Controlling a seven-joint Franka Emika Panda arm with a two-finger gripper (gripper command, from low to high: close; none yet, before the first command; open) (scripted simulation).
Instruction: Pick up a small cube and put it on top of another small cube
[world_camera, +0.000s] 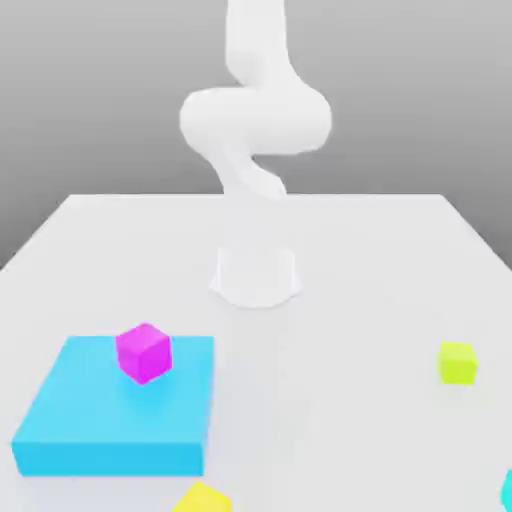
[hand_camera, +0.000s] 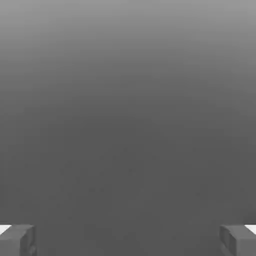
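Note:
The small yellow cube (world_camera: 201, 497) lies at the table's near edge, partly cut off by the exterior view's lower border. The lime yellow-green cube (world_camera: 457, 362) sits alone on the white table toward the exterior view's right. My white arm (world_camera: 255, 115) rises from its round base (world_camera: 256, 276) at the table's middle and bends upward out of the picture. In the hand view my gripper (hand_camera: 128, 240) is open, its two grey fingertips (hand_camera: 17, 240) far apart with nothing between them, facing plain grey background.
A flat cyan slab (world_camera: 100, 425) lies at the exterior view's left front, with a magenta cube (world_camera: 143, 352) standing on its far part. A cyan object (world_camera: 507, 490) pokes in at the lower right border. The white table (world_camera: 350, 260) stretches back behind the base.

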